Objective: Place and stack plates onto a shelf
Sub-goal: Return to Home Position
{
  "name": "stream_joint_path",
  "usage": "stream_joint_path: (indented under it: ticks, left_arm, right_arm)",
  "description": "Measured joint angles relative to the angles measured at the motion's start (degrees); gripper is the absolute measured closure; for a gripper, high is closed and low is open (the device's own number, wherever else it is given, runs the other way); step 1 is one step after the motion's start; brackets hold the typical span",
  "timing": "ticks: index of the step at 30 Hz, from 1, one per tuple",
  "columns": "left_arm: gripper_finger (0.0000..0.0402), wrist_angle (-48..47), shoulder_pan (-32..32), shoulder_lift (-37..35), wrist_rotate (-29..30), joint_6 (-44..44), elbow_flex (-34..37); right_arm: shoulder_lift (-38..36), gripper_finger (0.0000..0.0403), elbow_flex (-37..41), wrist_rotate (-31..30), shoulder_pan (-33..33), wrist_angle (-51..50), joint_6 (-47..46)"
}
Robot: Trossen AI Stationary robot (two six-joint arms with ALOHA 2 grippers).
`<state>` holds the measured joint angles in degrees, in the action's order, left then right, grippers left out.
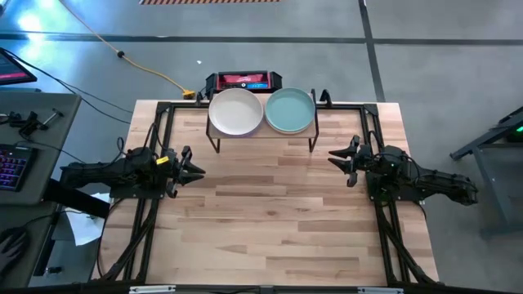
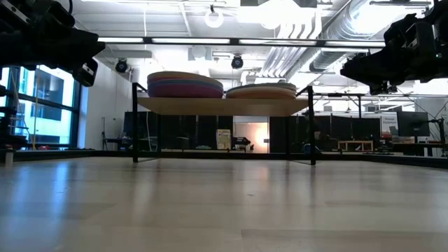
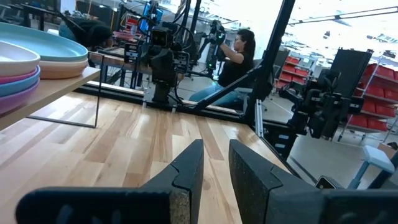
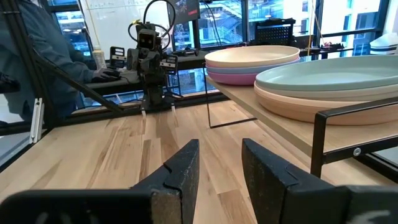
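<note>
The cream-topped stack [image 1: 235,112] and the teal-topped stack [image 1: 290,110] of round matte plates sit on the small light-wood shelf [image 2: 224,106], upper centre in the high view. The left gripper [image 1: 193,167], mid-left, and the right gripper [image 1: 338,157], mid-right, hover empty with fingers apart. Stacking looks done, so only parking both arms at home remains.

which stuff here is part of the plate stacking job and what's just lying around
Job: cream-topped plate stack; teal-topped plate stack; shelf under both; left pincer and right pincer, open, parked either side.
Lying about: red-and-black device behind the shelf; yellow cable; keyboard.
</note>
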<state>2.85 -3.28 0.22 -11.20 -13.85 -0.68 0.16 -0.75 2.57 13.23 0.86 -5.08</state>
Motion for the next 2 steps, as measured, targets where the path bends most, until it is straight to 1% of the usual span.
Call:
stream_joint_path:
  ticks: [2]
  left_arm:
    - [0.0335,0.0,0.0,0.0,0.0,0.0,0.0]
  right_arm:
    - [0.0,0.0298,0.0,0.0,0.0,0.0,0.0]
